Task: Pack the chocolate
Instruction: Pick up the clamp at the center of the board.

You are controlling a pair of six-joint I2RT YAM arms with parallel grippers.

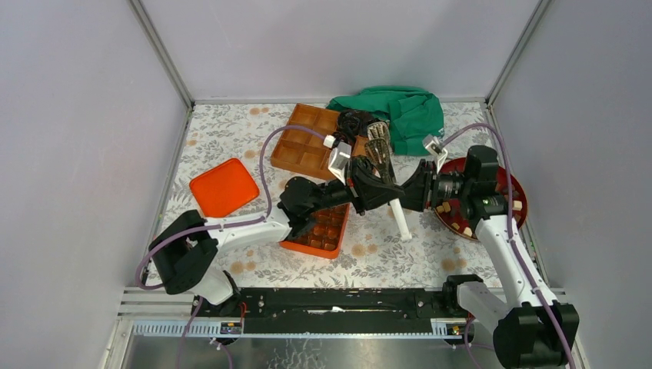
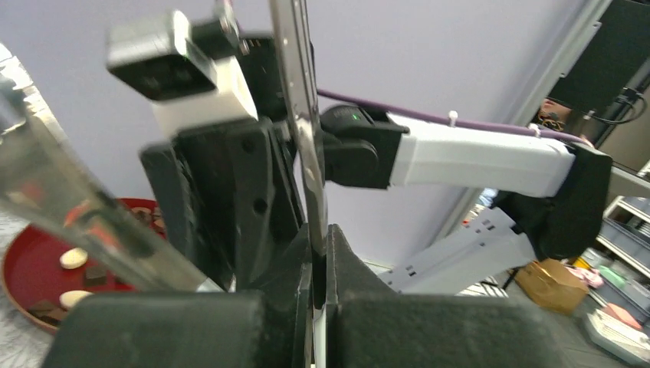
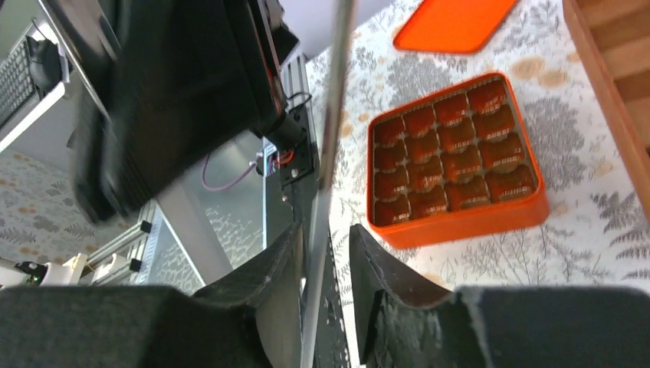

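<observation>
Chocolate pieces, cream and brown, lie on a dark red plate at the right; the left wrist view shows some of them too. No chocolate is in the cells of an orange box, which sits half under the left arm. Both grippers meet above the table's middle around metal tongs with a white handle. My left gripper is shut on a thin metal arm of the tongs. My right gripper has its jaws apart, with the metal strip against one finger and a gap on the other side.
An orange lid lies at the left. At the back stand a wooden compartment tray, black crinkled bundles and a green cloth. The walls stand close at the left, back and right.
</observation>
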